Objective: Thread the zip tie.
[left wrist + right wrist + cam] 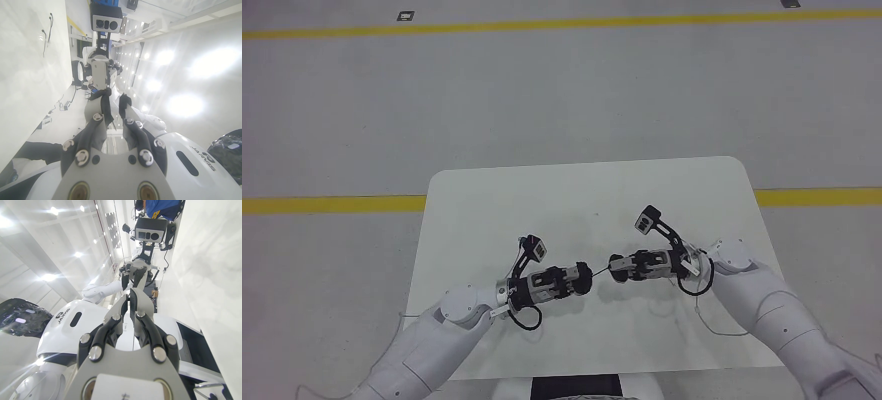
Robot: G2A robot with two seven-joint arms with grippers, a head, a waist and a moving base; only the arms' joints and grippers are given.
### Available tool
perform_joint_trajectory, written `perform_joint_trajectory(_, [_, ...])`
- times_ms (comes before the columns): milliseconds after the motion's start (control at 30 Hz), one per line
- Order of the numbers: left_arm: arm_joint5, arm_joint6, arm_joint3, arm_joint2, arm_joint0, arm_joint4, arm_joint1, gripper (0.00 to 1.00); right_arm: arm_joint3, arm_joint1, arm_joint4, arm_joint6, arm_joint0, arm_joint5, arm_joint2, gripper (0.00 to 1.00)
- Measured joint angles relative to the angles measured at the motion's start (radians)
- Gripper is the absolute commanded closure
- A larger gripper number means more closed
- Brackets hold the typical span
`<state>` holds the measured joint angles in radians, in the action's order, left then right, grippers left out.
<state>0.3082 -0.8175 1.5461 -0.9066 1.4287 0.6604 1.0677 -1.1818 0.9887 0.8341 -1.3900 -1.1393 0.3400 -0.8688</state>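
Looking down from the top view, you find both arms meeting over the near middle of the white tabletop [542, 200], the left arm coming in from the near left and the right arm from the near right. Their hands point at each other, tip to tip, with only a small gap between them.

Your right hand [618, 268] is clenched. In its own wrist view the two fingers close together at the tips [130, 294], and the zip tie [599, 267] shows from above as a thin black line reaching out of that grip toward the left. You cannot tell from these views how much of the tie lies inside the grip.

Your left hand [584, 276] is released. In its wrist view the dark-padded fingertips stand apart [115, 96], and the right wrist view shows the same gap from the front [131, 281]. The free end of the zip tie sits just at that hand's tips; whether it touches a pad, you cannot tell.

On the floor, one yellow line [542, 22] runs far beyond the tabletop, and another [332, 204] passes behind its far part.
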Motion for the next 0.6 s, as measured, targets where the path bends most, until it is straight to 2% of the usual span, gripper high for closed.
perform_joint_trajectory(433, [0.005,0.057,0.024,0.022,-0.009,-0.056,0.005,0.0,-0.003,0.013,-0.029,0.0,-0.008,0.0,0.002,1.0])
perform_joint_trajectory(600, [0.006,0.057,0.02,0.027,-0.009,-0.053,0.006,0.0,-0.003,0.016,-0.021,0.0,-0.01,0.0,0.0,1.0])
